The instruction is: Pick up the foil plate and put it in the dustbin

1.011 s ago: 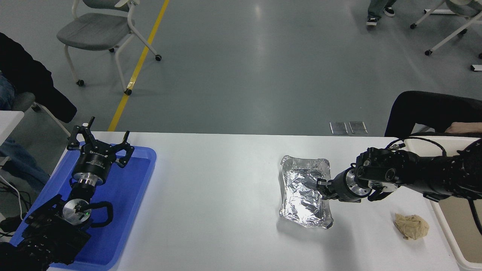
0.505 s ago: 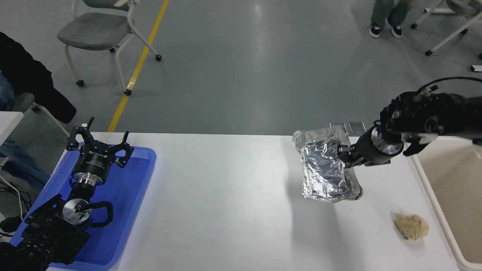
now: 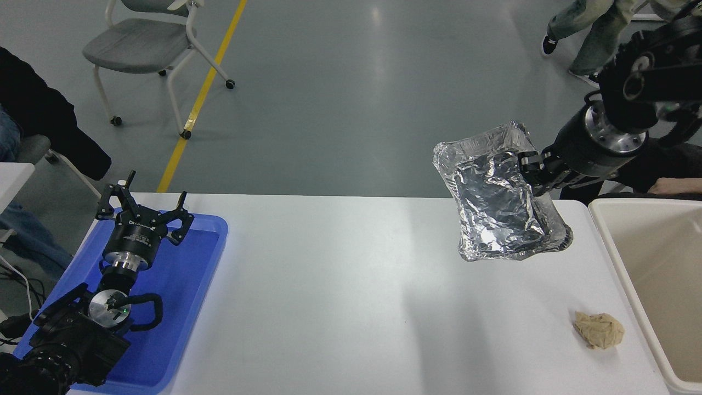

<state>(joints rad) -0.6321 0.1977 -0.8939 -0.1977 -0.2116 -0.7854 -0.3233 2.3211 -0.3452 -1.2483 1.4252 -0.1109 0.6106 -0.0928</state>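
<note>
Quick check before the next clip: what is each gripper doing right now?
Left gripper: open, empty, parked over the blue tray.
Right gripper: shut on the foil plate, held up above the table.

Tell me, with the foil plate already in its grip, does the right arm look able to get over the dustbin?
Probably yes. The right gripper holds the foil plate lifted off the table, and the dustbin stands open just to its right with nothing between them.

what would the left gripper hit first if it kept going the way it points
Probably nothing on the table. The left gripper, open over the blue tray, points away from the camera past the tray's far rim and the table edge toward bare floor, though depth is hard to judge.
</note>
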